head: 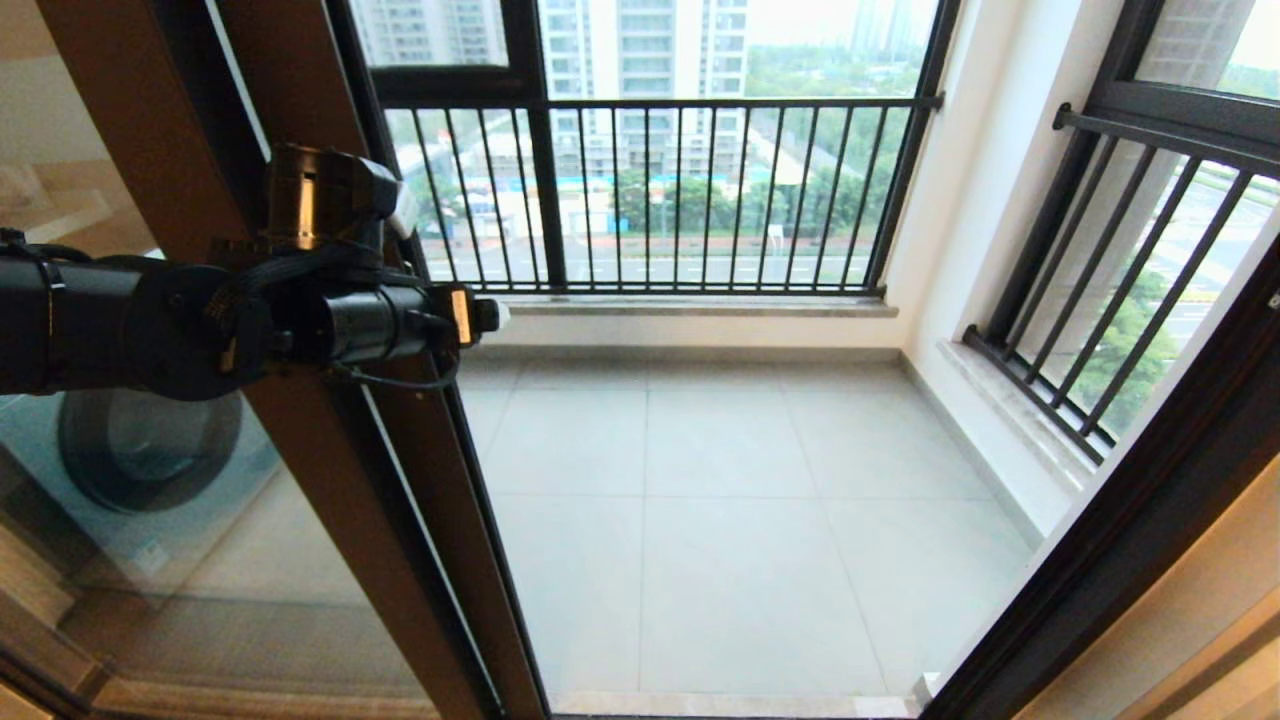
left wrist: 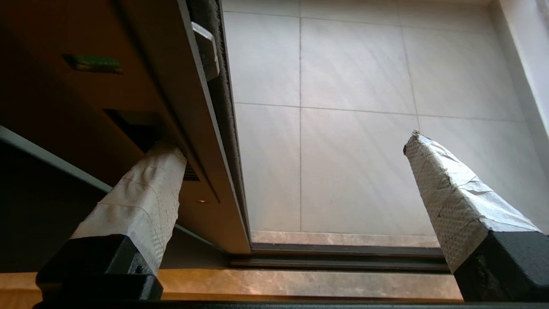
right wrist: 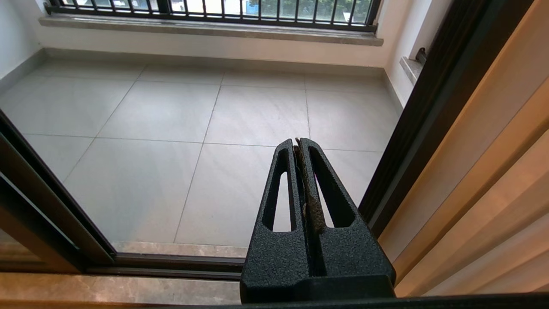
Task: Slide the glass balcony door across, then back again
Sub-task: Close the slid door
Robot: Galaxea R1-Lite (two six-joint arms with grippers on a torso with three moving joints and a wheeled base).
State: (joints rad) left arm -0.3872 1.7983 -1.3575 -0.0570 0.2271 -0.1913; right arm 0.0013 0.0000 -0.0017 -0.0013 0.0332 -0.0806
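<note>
The glass balcony door (head: 330,470) stands slid to the left, its brown stile slanting down the left of the head view; the frosted band is out of view. My left arm reaches in from the left and its wrist (head: 400,322) is against that stile. In the left wrist view the left gripper (left wrist: 291,141) is open: one taped finger (left wrist: 146,189) sits in the recessed handle slot (left wrist: 133,124) of the stile (left wrist: 141,64), the other finger (left wrist: 446,189) hangs free over the doorway. The right gripper (right wrist: 298,143) is shut on nothing, low by the right jamb.
The doorway gives onto a grey tiled balcony floor (head: 720,480) with black railings (head: 650,200) at the back and right. A dark floor track (left wrist: 343,257) and marble sill (right wrist: 107,292) run across the threshold. The dark right jamb (head: 1150,520) bounds the doorway. A washing machine (head: 150,450) shows through the left glass.
</note>
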